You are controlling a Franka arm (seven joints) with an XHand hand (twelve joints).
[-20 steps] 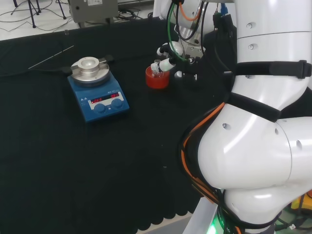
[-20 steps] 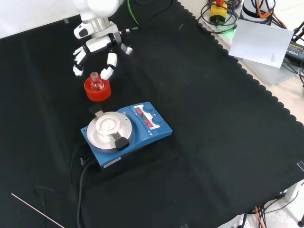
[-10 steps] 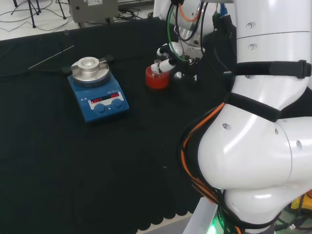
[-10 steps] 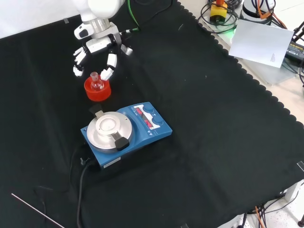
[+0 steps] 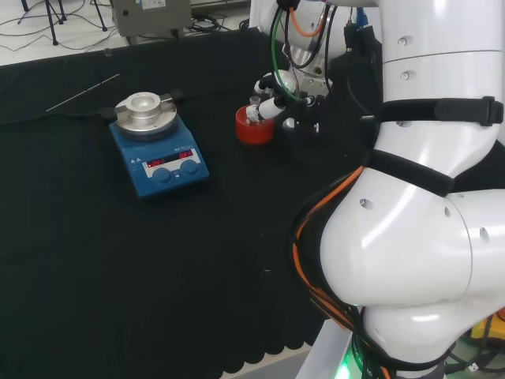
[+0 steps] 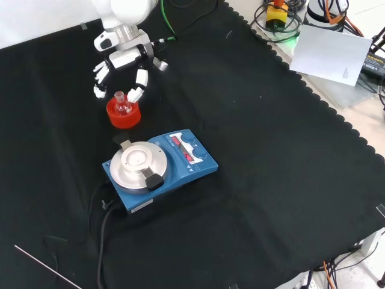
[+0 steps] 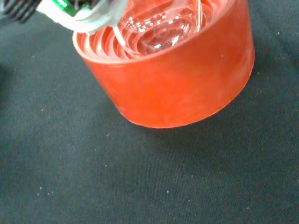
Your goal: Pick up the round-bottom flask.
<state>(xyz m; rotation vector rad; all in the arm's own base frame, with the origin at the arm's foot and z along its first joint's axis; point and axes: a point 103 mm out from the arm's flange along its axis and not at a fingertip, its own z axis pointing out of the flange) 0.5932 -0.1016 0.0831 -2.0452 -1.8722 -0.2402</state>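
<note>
Since a second ago the hand [image 6: 123, 57] has barely shifted, fingers spread apart around the round-bottom flask [image 6: 122, 105] on its red stand [image 6: 123, 115], at the stirrer's [image 6: 159, 168] eleven o'clock; no legible writing.

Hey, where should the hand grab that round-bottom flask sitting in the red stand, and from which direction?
Pinch the neck of the flask from above: it stands upright, clear of the red ribbed stand, while the round bulb sits sunk inside the ring. The hand is already just behind it.

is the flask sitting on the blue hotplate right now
No, the round-bottom flask sits in the red ribbed stand on the cloth, beside the blue hotplate.
</note>
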